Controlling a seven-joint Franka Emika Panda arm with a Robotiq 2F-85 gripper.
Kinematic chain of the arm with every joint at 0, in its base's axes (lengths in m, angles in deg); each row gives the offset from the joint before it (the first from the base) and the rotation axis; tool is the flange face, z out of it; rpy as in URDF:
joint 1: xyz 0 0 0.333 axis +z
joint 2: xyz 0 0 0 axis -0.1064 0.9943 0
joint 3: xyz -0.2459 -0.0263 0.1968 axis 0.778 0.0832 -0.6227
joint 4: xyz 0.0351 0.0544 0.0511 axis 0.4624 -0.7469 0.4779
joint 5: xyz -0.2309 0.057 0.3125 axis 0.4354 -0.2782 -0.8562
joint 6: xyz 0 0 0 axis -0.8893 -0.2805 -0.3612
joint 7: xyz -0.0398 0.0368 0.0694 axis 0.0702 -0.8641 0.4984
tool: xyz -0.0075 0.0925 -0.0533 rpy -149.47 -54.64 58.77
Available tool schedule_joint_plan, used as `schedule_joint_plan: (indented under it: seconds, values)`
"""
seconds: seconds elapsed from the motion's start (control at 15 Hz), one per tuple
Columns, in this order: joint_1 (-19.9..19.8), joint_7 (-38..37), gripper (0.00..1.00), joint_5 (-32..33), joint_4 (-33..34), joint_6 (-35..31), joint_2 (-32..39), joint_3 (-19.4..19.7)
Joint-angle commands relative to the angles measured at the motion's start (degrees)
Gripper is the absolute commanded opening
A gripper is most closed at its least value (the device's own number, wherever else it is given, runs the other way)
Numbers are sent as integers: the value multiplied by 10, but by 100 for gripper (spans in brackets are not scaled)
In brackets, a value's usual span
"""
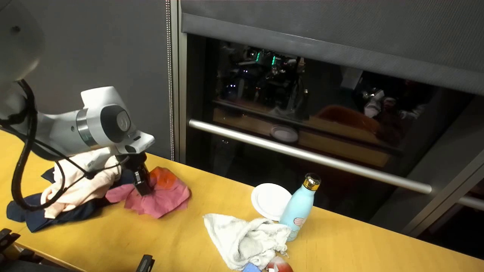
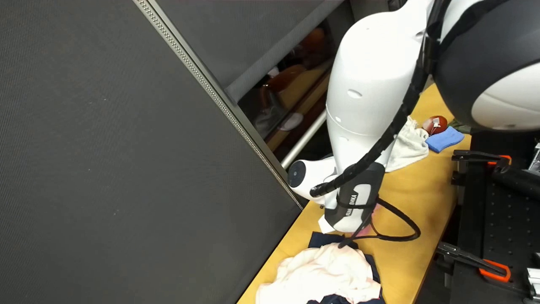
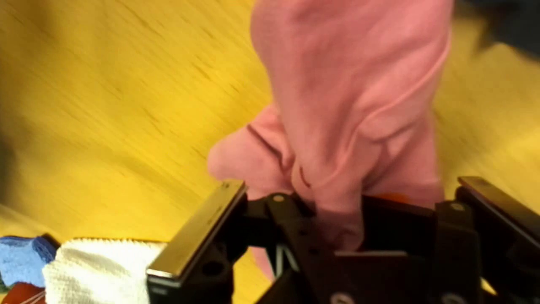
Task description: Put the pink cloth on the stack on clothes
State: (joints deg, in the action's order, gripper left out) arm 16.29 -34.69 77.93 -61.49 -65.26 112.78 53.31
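The pink cloth (image 1: 160,198), rose with an orange patch, lies crumpled on the table in an exterior view. Its folds radiate from my gripper (image 1: 143,186), which points down into it. In the wrist view, a ridge of the pink cloth (image 3: 337,177) is bunched between the fingers of my gripper (image 3: 341,207), which looks shut on it; the fingertips are partly hidden. The stack of clothes (image 1: 81,181), pale peach over navy, lies beside the pink cloth's end. The stack (image 2: 325,274) shows in an exterior view, where the arm hides my gripper and most of the pink cloth.
A white cloth (image 1: 249,240), a light blue bottle (image 1: 298,211) and a white plate (image 1: 270,200) stand further along the table. A blue cloth (image 2: 445,139) and a red object (image 2: 435,125) lie by the white cloth. Clamps (image 2: 472,259) sit at the table edge. A window wall borders the table.
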Motion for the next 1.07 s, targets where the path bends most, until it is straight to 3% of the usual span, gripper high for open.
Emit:
schedule_joint_plan:
  seconds: [0.0, 0.27, 0.53, 1.0]
  values:
    - [6, 17, 0, 12, 60, 71, -37, -2]
    - [-5, 71, 0, 8, 135, 114, -61, -43]
    - [-17, 170, 0, -17, 181, 101, -60, -121]
    - [-39, 364, 0, -83, 178, 88, -30, -221]
